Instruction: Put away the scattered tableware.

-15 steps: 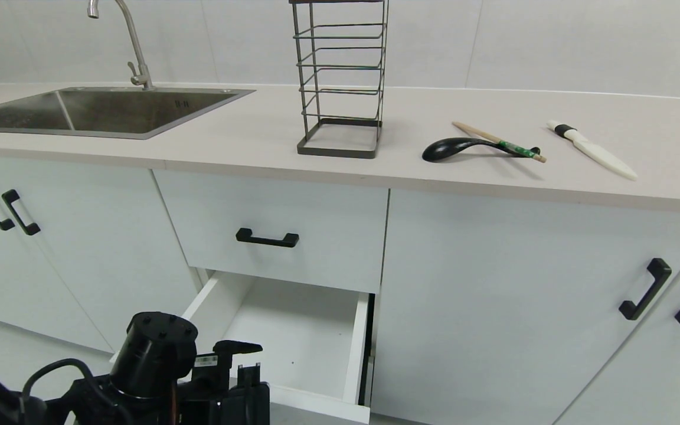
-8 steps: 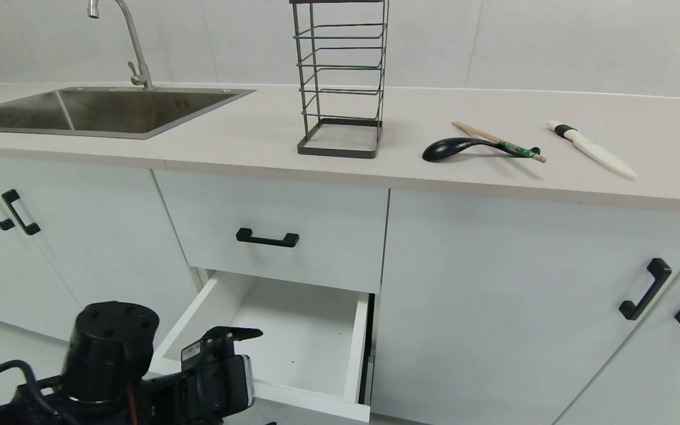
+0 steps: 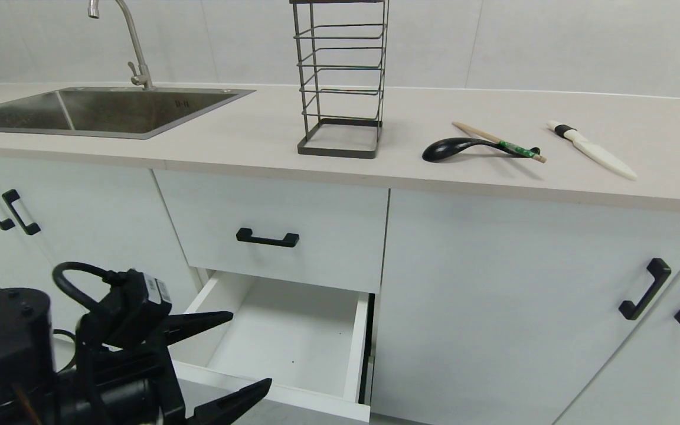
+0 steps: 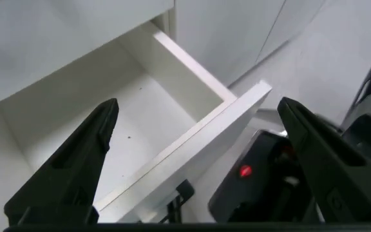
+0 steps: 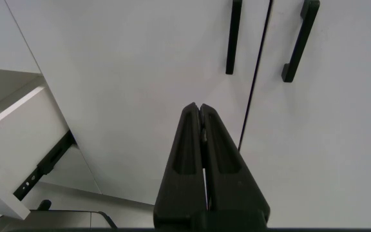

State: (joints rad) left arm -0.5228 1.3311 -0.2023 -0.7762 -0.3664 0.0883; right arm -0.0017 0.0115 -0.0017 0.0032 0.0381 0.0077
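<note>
Pale worktop (image 3: 434, 106) along grey wall, sink (image 3: 110, 109) at left end, wire rack (image 3: 337, 153) mid-span. Black spoon (image 3: 443, 150) right of rack, near front edge, chopsticks (image 3: 496, 140) crossing its handle. White knife (image 3: 597, 151) further right, apart. Bare worktop between rack and spoon. Lower drawer (image 3: 293, 336) pulled open beneath closed one. Left pincer (image 3: 249, 350) low at drawer's front-left corner, jaws spread wide, holding nothing. Right pincer (image 5: 200, 109) fingers pressed together, facing cabinet doors (image 5: 140, 77).
</note>
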